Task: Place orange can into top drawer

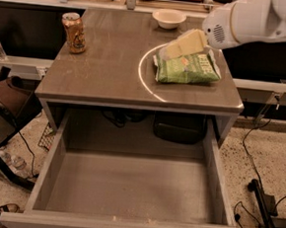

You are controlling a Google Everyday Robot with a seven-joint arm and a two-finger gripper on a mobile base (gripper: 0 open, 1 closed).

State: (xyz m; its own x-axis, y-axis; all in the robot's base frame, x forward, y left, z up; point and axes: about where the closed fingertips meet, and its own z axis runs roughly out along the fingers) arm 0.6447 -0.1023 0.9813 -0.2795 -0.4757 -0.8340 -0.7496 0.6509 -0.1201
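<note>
The orange can (73,32) stands upright at the back left corner of the grey table (106,73). The top drawer (127,184) is pulled fully open below the table's front edge with a black case and cables at its back. My gripper (180,45) reaches in from the upper right on a white arm (254,18). It hovers over the table's right half, just above the green chip bag (187,67), far to the right of the can.
A small white bowl (169,18) sits at the table's back edge. A bright ring of light (143,74) curves around the chip bag. Cables and a dark chair (5,105) lie on the floor to the left, and more cables to the right.
</note>
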